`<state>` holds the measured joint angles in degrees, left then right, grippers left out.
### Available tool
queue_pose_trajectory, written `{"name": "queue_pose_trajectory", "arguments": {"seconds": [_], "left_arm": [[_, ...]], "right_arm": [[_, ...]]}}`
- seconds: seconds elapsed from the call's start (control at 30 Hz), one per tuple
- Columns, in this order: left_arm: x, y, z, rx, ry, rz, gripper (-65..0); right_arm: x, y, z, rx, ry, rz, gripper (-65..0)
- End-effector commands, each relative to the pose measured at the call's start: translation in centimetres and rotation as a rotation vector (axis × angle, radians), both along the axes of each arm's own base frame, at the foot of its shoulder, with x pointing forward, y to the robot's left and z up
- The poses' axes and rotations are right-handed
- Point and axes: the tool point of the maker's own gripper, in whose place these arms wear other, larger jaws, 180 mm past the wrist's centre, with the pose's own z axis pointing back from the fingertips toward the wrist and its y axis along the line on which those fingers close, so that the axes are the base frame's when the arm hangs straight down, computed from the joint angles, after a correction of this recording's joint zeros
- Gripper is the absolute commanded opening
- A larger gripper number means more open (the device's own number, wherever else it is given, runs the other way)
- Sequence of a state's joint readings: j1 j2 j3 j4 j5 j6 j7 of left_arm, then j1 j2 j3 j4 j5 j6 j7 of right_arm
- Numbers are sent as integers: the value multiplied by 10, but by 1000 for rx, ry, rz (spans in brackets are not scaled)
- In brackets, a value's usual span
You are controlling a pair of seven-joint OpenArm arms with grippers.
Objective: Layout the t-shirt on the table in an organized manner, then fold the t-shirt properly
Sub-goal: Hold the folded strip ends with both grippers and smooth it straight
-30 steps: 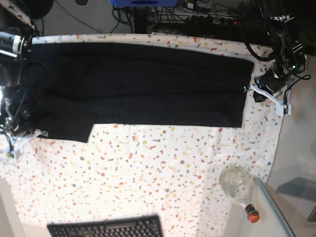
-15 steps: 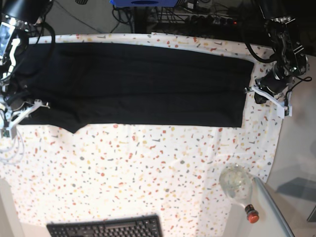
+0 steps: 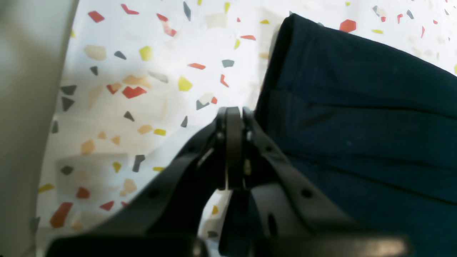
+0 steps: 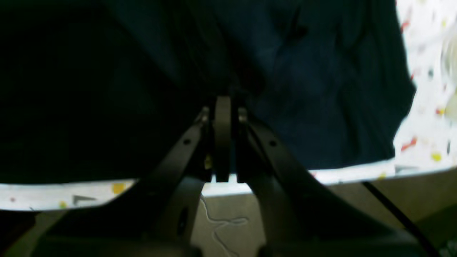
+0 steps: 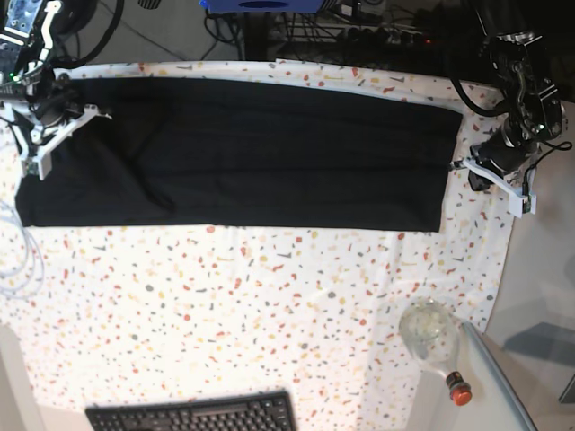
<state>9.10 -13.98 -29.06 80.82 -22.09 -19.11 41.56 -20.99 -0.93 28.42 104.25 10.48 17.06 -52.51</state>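
The black t-shirt lies as a long flat band across the far half of the table. My right gripper is over its left end near the far corner. In the right wrist view that gripper is shut on the t-shirt, with wrinkles running out from the tips. My left gripper rests just off the shirt's right edge. In the left wrist view it is shut with nothing in it, on the speckled cloth beside the shirt's edge.
A clear glass bottle with a red cap lies at the near right by a grey ledge. A black keyboard sits at the near edge. Cables and equipment crowd the space beyond the far edge.
My right gripper has swung from the near left toward the far left corner, dragging the shirt's left end with it; the drooping lower-left corner is gone. The left gripper has edged slightly right.
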Motion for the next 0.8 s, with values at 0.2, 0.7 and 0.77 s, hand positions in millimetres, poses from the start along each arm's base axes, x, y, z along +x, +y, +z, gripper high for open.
{"name": "queue_pose_trajectory", "arguments": {"seconds": [0.2,0.7,0.77], "left_arm": [[8,6,12,21,-38,-6,-650],[19,-56,17,-46,-90,-143,-650],[21,-59,20,-44,-103,-164,-650]], "right_arm": [[-8,13,2,35,-7,-28,-650],[24,-6,41,-10,-133,-85,-608],[25,-6,42,-13,-133,-79,-603]]}}
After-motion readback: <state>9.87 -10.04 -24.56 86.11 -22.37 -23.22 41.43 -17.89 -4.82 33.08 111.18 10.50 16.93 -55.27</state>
